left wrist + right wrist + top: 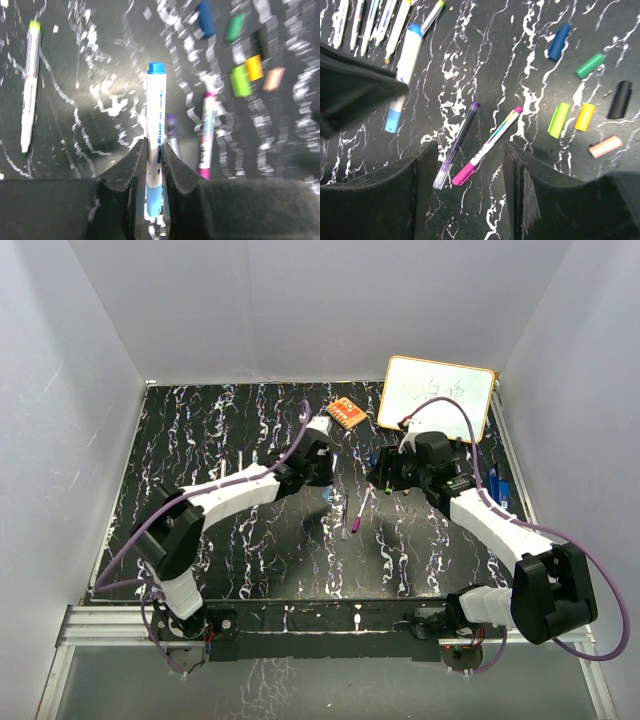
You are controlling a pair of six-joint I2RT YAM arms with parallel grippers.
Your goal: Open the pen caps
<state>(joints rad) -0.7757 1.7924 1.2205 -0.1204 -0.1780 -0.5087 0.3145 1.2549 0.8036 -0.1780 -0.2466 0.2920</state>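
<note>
My left gripper (154,142) is shut on the white barrel of a marker (155,115) that is blue at both ends; the blue tip (155,68) points away from the jaws. The right wrist view shows this same marker (406,57) lifted off the table. My right gripper (470,150) hangs open over a pink-capped pen (487,145) and a purple pen (456,145), touching neither. Loose pen caps lie to the right: blue (558,42), green (590,65), black (620,99), lime (558,120), yellow (584,116) and peach (605,146).
Several uncapped white markers (365,20) lie in a row at the far left of the right wrist view. A green-tipped marker (30,85) lies alone. A whiteboard (437,397) and an orange notebook (346,414) sit at the back of the black marbled table (200,430).
</note>
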